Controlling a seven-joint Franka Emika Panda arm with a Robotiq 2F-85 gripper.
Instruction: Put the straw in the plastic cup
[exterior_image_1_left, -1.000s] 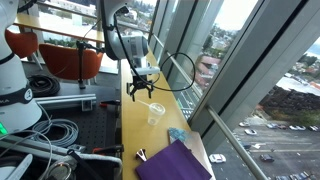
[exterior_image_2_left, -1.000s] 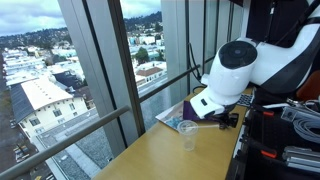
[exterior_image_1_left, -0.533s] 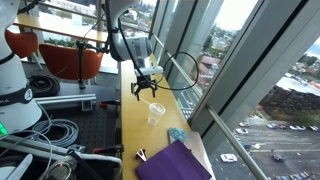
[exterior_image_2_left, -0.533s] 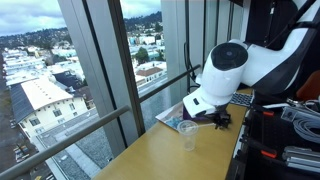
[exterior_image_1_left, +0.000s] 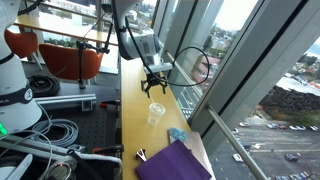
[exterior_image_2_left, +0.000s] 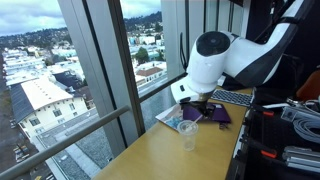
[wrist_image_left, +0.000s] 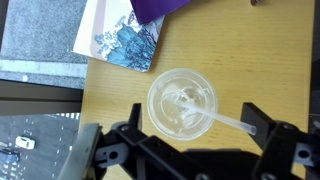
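Readable text: only a figure 2 can be made out, on the dark band of the arm's base.
Printed card (wrist_image_left: 118, 42): at the window-side edge of the worktop; only a blue plant picture is shown, no lettering is seen.
Purple sheet (wrist_image_left: 165, 8): beside the card at the same edge; no label is seen.
Plastic cup (wrist_image_left: 181, 103): clear wall and rim, no mark or number is seen.
Arm housing (exterior_image_2_left: 212, 58): white and plain but for the dark band with the 2. A small maker's mark may be lost, since the exterior views are coarse.
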